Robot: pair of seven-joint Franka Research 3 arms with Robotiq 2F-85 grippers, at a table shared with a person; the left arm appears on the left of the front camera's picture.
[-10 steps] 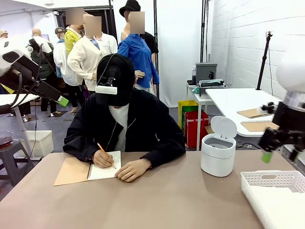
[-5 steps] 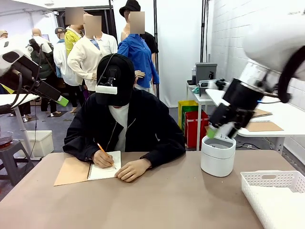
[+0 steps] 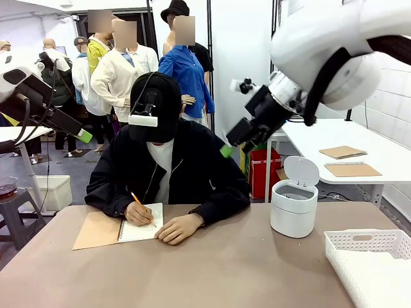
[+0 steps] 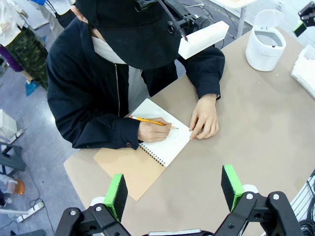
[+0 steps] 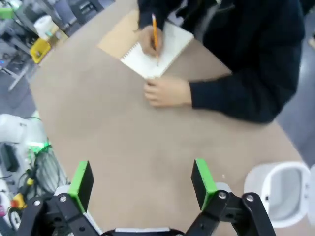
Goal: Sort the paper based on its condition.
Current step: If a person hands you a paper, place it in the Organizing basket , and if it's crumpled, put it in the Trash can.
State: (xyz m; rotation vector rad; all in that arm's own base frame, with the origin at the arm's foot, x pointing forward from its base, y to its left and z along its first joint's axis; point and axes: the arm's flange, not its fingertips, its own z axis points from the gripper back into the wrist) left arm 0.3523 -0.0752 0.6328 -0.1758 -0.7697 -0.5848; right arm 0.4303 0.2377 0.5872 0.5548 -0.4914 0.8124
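While the person (image 3: 164, 170) bends over the notebook (image 3: 119, 229) at the far side of the table (image 3: 212, 269), my two grippers hang high above it, grasping nothing. My right gripper (image 5: 141, 183) has its fingers spread to full width, green pads (image 5: 202, 180) well apart; in the front view it sits at about four o'clock from the person's head, raised over the table. My left gripper (image 4: 173, 189) is likewise released, its pads (image 4: 231, 185) standing apart with bare table between them. The notebook lies open at about ten o'clock on the table in the front view, brown cover folded out, white page (image 4: 164, 138) up. One hand (image 4: 153, 130) holds a pencil (image 4: 150, 121) on that page; the other hand (image 4: 205, 117) rests flat at the page's edge. A white bin (image 3: 294, 205), lid raised, stands at about two o'clock on the table. A white basket (image 3: 371, 256) sits at four o'clock, near the table's edge. Two more brown pads lie on the white table behind.
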